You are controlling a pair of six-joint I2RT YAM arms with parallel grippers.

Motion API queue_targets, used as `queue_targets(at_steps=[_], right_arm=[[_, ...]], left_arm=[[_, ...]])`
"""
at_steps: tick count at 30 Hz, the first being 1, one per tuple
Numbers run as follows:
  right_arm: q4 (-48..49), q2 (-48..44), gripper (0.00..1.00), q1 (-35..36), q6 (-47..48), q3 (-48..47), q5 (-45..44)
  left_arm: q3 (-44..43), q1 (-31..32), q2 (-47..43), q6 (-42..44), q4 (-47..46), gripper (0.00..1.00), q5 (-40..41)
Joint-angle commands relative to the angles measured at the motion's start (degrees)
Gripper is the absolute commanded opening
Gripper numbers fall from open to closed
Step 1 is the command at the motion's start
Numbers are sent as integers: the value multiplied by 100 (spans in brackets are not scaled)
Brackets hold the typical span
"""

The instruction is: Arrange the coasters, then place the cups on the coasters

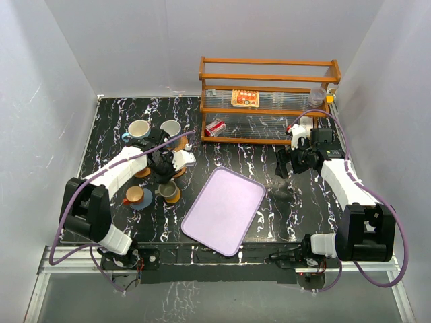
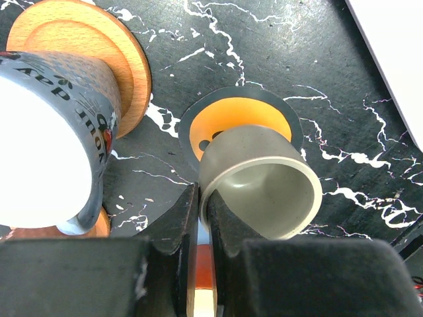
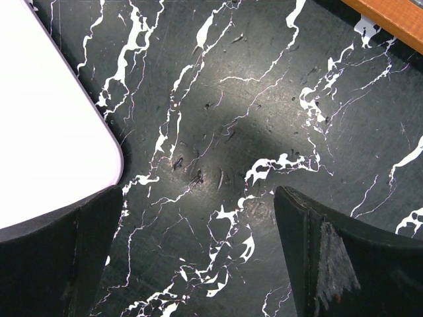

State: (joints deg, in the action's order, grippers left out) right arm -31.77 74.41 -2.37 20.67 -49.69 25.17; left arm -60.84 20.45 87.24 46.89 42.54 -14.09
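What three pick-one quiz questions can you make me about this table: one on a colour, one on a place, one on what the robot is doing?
1. What colour is the tray?
A lilac
B green
C red

2. Where is the can?
A on the tray
B by the rack
C on a coaster

3. The left jaws are:
A open
B shut on the grey cup
C shut on the can

Answers:
1 A: the tray looks pale lilac from above.
2 B: the can lies at the foot of the rack.
3 B: the left jaws pinch the rim of the grey cup.
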Motion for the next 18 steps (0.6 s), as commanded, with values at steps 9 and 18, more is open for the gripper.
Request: queue_targets(at_steps=[9, 18], right_arm=[[132, -135, 98, -22, 42, -128, -89], [128, -119, 98, -25, 43, -117, -103]], left_arm=[[-84, -23, 51, 60, 315, 0, -176], [-144, -16, 155, 13, 316, 0, -226]])
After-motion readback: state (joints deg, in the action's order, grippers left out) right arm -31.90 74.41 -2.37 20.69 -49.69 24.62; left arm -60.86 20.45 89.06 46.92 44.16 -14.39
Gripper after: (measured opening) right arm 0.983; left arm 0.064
